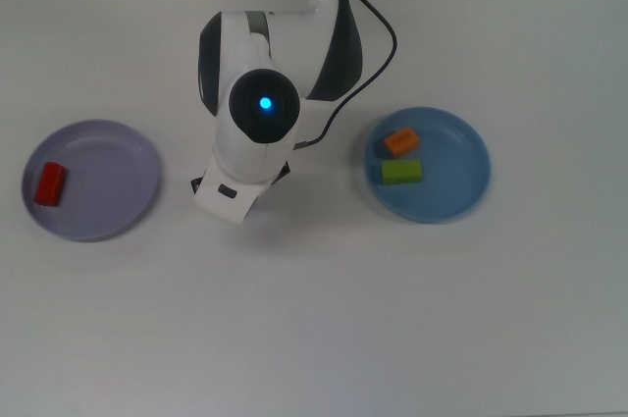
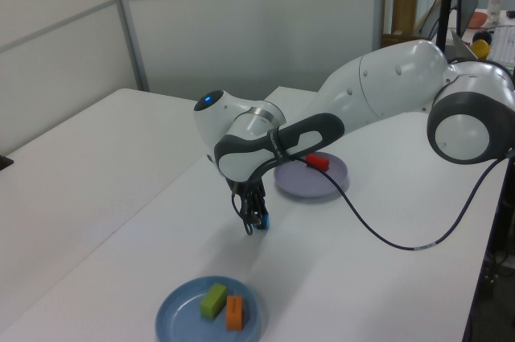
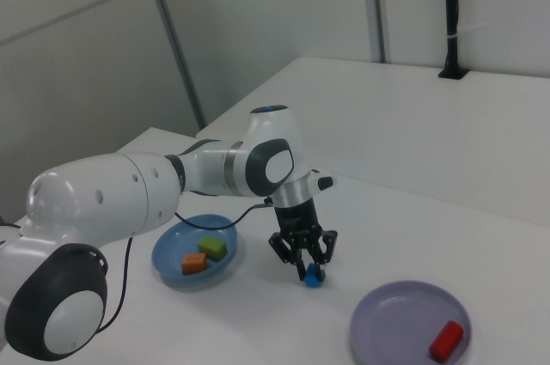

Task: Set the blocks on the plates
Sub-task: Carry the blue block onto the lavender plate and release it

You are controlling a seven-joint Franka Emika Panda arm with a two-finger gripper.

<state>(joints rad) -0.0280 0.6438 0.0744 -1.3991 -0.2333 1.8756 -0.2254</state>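
- The gripper [image 3: 311,272] points straight down, fingers clamped on the blue cube [image 3: 314,278] — low over the table.
- The lavender plate [image 3: 404,313] lies toward the right view's right, the nearer goal.

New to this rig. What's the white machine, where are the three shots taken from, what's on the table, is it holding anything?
The white machine is a single jointed robot arm with a two-finger claw at its tip. One shot looks straight down; there the arm's body hides the claw. The other two look from opposite sides of the white table.

On the table are two plates. The lavender plate holds a red block. The blue plate holds an orange block and a green block.

A small blue cube sits between the plates, right at the claw's fingertips, low at the table. The fingers straddle it, but whether they are already gripping it cannot be told.
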